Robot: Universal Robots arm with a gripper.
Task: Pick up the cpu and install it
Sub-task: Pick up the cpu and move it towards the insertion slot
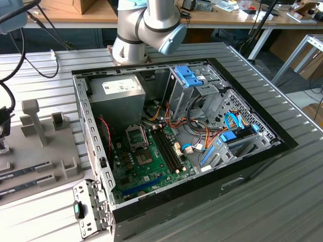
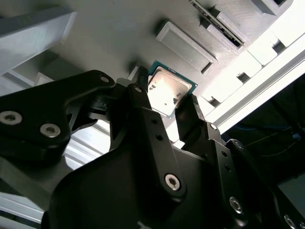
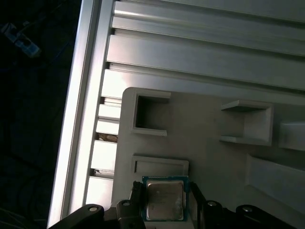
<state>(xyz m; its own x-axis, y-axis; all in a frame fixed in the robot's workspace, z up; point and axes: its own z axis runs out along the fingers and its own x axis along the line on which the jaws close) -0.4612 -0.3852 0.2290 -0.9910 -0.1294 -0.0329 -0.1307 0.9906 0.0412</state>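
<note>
Black fingers [image 2: 143, 102] of my gripper [image 2: 164, 95] sit nearest the lens in both wrist views. They are drawn in on two opposite edges of the cpu [image 2: 172, 82] and, as far as I can judge, clamped on it. The chip's silvery top faces the cameras with its thin green rim showing. It sits over a grey fixture plate [image 3: 205, 124], just beside a shallow rectangular pocket [image 3: 159, 167]. I cannot tell whether it rests on the plate or hangs just off it. Beyond the plate runs the ribbed aluminium table [image 3: 190, 52].

At the exterior view's left stands a grey parts fixture [image 1: 30, 151]. Next comes the open computer case [image 1: 86, 131], with my arm [image 1: 146, 25] rising at its far side. Inside lie the green motherboard [image 1: 146, 169], the black cpu socket [image 1: 136, 136] and the long memory slots [image 1: 166, 148]. A blue-tabbed drive cage [image 1: 189, 78] is further right.

I take the pick-up to be the step in hand, since the install is not yet done and no silvery top shows in the socket. Thin edges give little purchase, so the hold has to stay firm and level. The chip's corners must be square to the socket frame before any seating, and tilt is the main risk.
</note>
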